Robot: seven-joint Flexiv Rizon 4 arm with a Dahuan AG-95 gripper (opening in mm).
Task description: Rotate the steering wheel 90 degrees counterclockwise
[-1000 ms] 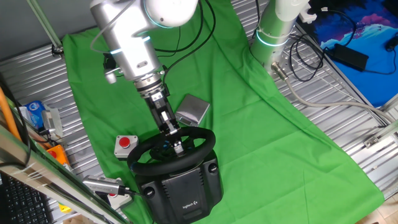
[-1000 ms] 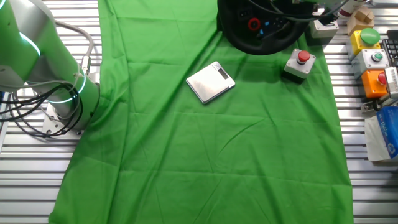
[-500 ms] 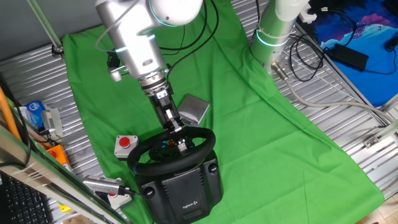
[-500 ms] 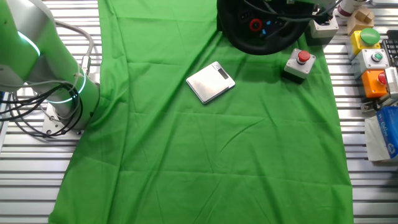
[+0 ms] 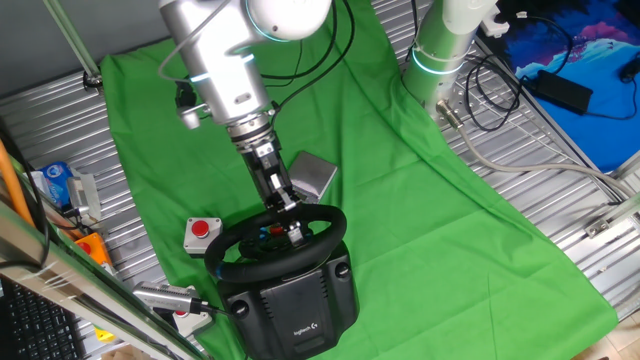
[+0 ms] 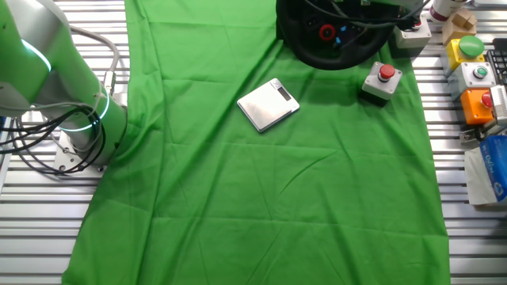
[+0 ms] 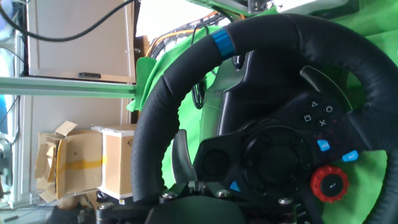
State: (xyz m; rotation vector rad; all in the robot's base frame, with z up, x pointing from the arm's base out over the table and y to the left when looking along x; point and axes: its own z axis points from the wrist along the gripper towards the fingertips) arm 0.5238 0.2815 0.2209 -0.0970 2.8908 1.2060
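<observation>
We take the steering wheel (image 5: 277, 243) as our landmark: it sits on its bulky black base (image 5: 292, 298) at the near edge of the green cloth (image 5: 420, 210) covering the desk (image 5: 560, 190). Just beside its rim on one side stands a small grey box with a red button (image 5: 202, 232); a flat silver scale (image 5: 310, 177) lies a little beyond the wheel, behind the arm. More button boxes (image 6: 474, 73) cluster past the grey box, off the cloth. The claw (image 5: 293, 228) reaches down inside the rim, at the wheel's hub. We cannot tell whether it is clamped or loose. In the hand view the blue-marked rim (image 7: 222, 42) fills the frame.
</observation>
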